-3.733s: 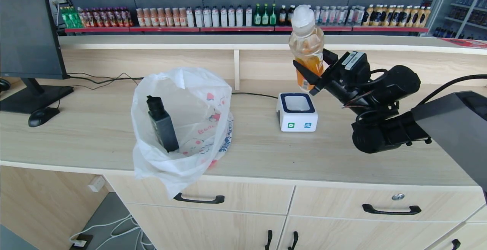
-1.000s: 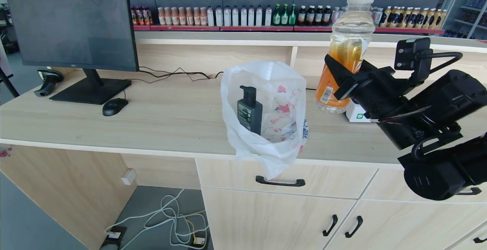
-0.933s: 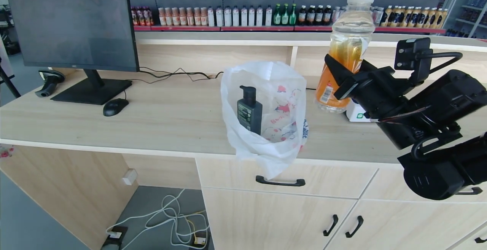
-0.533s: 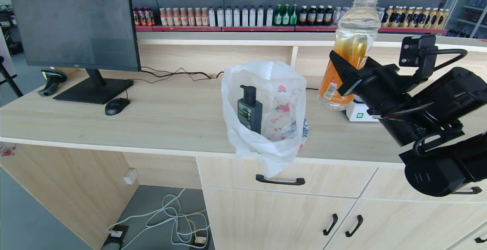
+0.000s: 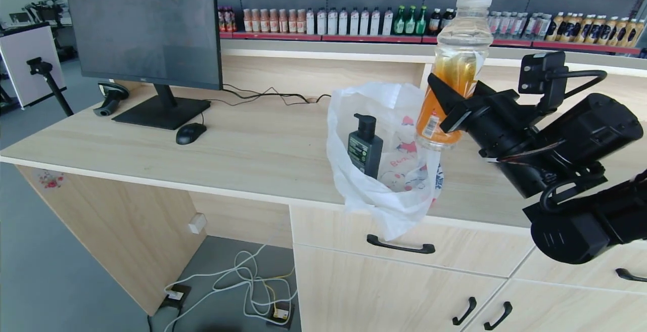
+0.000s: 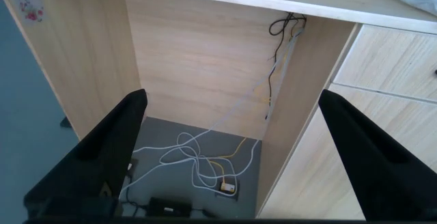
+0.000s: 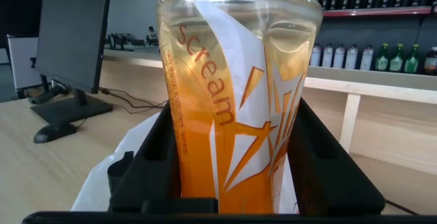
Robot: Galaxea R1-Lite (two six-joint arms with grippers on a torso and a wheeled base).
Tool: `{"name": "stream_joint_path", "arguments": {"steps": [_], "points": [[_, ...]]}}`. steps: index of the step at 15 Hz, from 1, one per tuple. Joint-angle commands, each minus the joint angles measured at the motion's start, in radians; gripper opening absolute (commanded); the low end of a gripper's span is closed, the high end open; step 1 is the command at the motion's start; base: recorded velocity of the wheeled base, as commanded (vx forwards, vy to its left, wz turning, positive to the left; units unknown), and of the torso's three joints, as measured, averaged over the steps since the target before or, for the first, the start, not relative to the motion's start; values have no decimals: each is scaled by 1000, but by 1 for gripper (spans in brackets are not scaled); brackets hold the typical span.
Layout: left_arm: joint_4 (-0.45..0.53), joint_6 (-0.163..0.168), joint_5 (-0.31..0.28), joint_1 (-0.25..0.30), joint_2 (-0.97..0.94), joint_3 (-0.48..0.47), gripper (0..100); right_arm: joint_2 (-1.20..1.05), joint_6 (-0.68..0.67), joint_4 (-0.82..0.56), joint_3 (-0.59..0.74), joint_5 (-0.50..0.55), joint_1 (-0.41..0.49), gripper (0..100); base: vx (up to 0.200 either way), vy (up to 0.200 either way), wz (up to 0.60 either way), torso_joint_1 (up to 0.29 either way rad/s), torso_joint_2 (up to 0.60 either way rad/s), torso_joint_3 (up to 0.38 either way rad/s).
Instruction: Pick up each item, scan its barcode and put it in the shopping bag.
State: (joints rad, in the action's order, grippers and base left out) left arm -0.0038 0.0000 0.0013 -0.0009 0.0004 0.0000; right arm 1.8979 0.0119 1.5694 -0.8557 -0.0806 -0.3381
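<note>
My right gripper pinches the bottle around its lower half, one finger on each side of the orange label; the right wrist view shows the same squeeze on the bottle. The bottle stands nearly upright in the upper right of the head frame, lifted clear of the worktop. Its base overlaps the right rim of the bag at frame centre, though I cannot tell whether it hangs right over the opening. A dark pump bottle stands inside the bag. Further left sit a mouse and monitor. My left gripper is spread wide in front of the desk, over cables on the floor.
</note>
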Motion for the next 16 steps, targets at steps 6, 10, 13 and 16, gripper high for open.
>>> {"name": "stream_joint_path", "arguments": {"steps": [6,10,13,16], "points": [[-1,0,0,1,0,0,100,170,-13,1,-146,2,-1,0,0,0,0,0,0,0],[-1,-2,0,1,1,0,100,254,-13,1,-220,2,-2,0,0,0,0,0,0,0],[-2,-3,0,1,1,0,100,297,-15,1,-246,2,-2,0,0,0,0,0,0,0],[-2,-3,0,1,1,0,100,333,-15,1,-273,2,1,0,0,0,0,0,0,0]]}}
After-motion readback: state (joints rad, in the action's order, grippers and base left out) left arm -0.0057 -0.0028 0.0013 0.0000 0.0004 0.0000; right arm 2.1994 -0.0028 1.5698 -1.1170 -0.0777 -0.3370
